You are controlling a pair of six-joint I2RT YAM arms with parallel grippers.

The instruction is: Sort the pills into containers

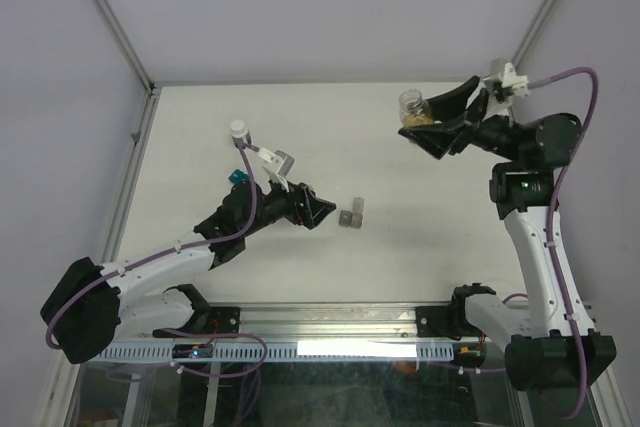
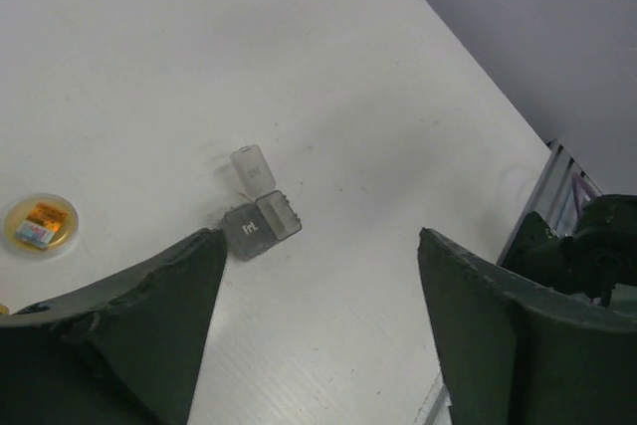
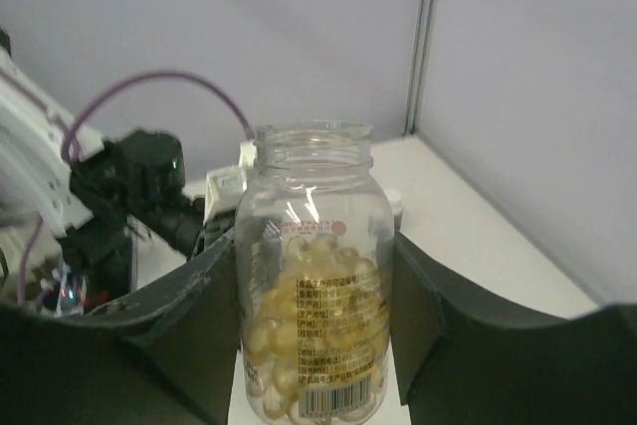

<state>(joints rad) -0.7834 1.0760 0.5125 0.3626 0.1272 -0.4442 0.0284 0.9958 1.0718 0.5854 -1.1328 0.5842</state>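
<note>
A gray two-cell container [image 1: 351, 215] lies mid-table with its lids open; in the left wrist view it [image 2: 261, 227] sits just beyond my left finger. My left gripper [image 1: 316, 209] [image 2: 320, 238] is open and empty, low over the table, just left of the gray box. A teal container [image 1: 238, 176] lies behind the left arm. My right gripper [image 1: 436, 129] [image 3: 311, 251] is shut on an uncapped clear bottle [image 1: 412, 110] [image 3: 314, 276] of yellow pills, held upright above the far right of the table. The amber-yellow container is in view at the left of the left wrist view.
A white-capped bottle [image 1: 238, 128] stands at the far left of the table. A small round yellow thing with an orange label [image 2: 40, 224] shows at the left in the left wrist view. Metal frame rails [image 1: 130, 162] edge the table.
</note>
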